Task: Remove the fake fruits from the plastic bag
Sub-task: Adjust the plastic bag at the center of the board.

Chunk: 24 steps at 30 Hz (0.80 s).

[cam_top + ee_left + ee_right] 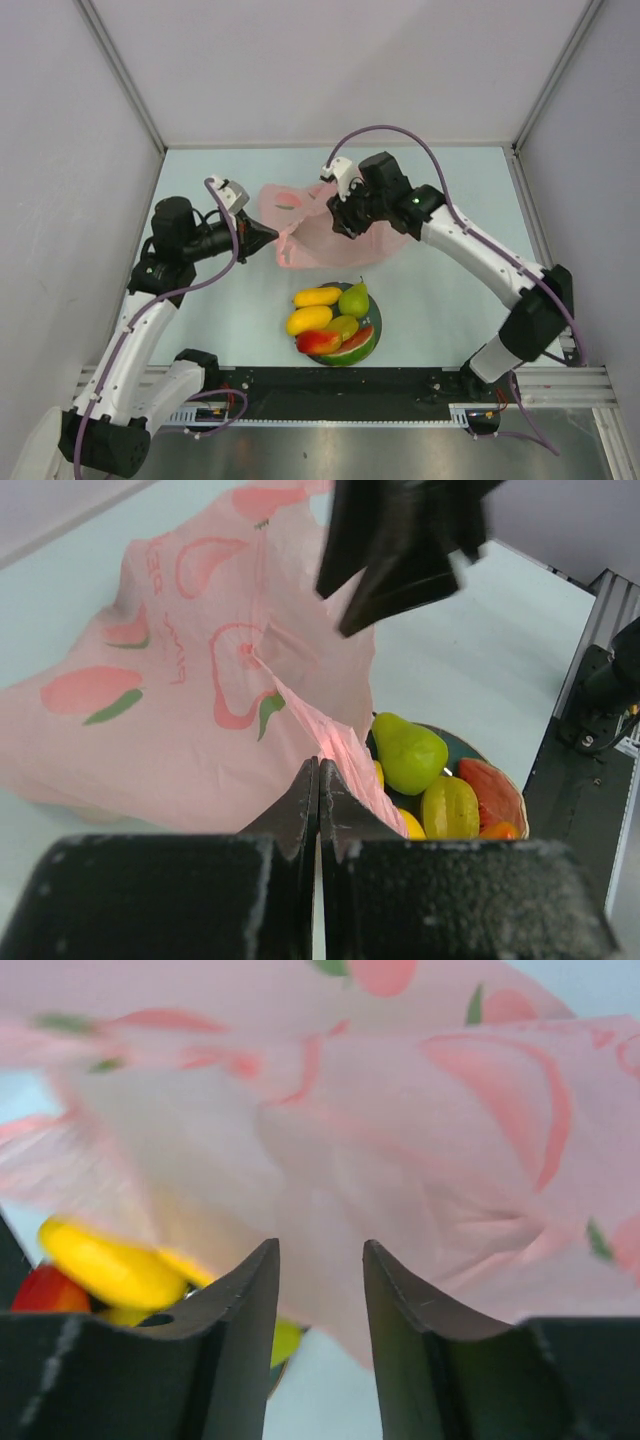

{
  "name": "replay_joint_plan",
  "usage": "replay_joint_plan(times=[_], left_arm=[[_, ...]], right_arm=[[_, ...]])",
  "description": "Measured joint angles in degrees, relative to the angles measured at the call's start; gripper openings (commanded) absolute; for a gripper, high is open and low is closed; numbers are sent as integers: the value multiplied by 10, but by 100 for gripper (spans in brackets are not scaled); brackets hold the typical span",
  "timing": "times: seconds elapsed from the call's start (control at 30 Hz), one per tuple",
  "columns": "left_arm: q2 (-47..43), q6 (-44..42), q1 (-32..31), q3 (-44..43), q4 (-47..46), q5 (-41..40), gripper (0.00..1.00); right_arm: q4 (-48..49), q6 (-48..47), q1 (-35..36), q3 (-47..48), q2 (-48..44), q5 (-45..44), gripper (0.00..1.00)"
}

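The pink bag (300, 215) lies crumpled on the pale worktop (450, 290), towards the far side and between the two arms. The left tool (272, 238) is at the bag's left edge. In its own wrist view the left tool (319, 780) has its fingers pressed fully together with a fold of the thin pink plastic (180, 710) pinched between them. The right tool (338, 218) hangs over the middle of the bag. From its wrist camera the right tool (320, 1250) stands partly open, a clear gap between the fingers and nothing held in it, with the bag (400, 1140) just beyond.

Nearer the arms, just in front of the bag, a dark round plate (376, 312) carries the fruits (330, 322). They are two yellow mangoes (317, 296), a green pear (353, 299), a yellow-green star fruit, a red-and-yellow mango (318, 342) and a watermelon slice (358, 342), all packed touching one another. I can't see inside the bag from here.
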<state>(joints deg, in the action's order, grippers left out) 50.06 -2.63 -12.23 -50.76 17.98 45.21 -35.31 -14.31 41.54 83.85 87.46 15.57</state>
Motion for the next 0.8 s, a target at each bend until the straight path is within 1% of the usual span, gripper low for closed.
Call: replay_joint_plan(times=[0.1, 0.17, 0.27, 0.3, 0.37, 0.4, 0.47, 0.5, 0.57, 0.7, 0.8], left_arm=[[2, -21, 0, -36, 34, 0, 0], [5, -32, 0, -64, 58, -1, 0], [8, -45, 0, -93, 84, -11, 0], [7, -49, 0, -97, 94, -17, 0], [7, -57, 5, -101, 116, -31, 0], [7, -65, 11, -102, 132, -42, 0], [7, -81, 20, -103, 164, -72, 0], [7, -92, 23, -103, 181, -88, 0], [5, -118, 26, -98, 211, -120, 0], [-13, -155, 27, -76, 251, -162, 0], [-28, -156, 27, -78, 268, -177, 0]], right_arm=[[42, 23, -26, 25, 69, 0, 39], [67, 38, -37, 44, 130, 2, 39], [79, 61, -44, 94, 228, 7, 40], [81, 69, -45, 116, 258, 9, 45], [95, 90, -44, 158, 313, 12, 50], [103, 101, -44, 172, 330, 15, 56], [112, 131, -44, 212, 371, 25, 63], [120, 142, -44, 225, 383, 31, 68], [138, 166, -42, 242, 402, 44, 71], [170, 212, -34, 247, 419, 59, 72], [182, 237, -20, 247, 430, 56, 73]])
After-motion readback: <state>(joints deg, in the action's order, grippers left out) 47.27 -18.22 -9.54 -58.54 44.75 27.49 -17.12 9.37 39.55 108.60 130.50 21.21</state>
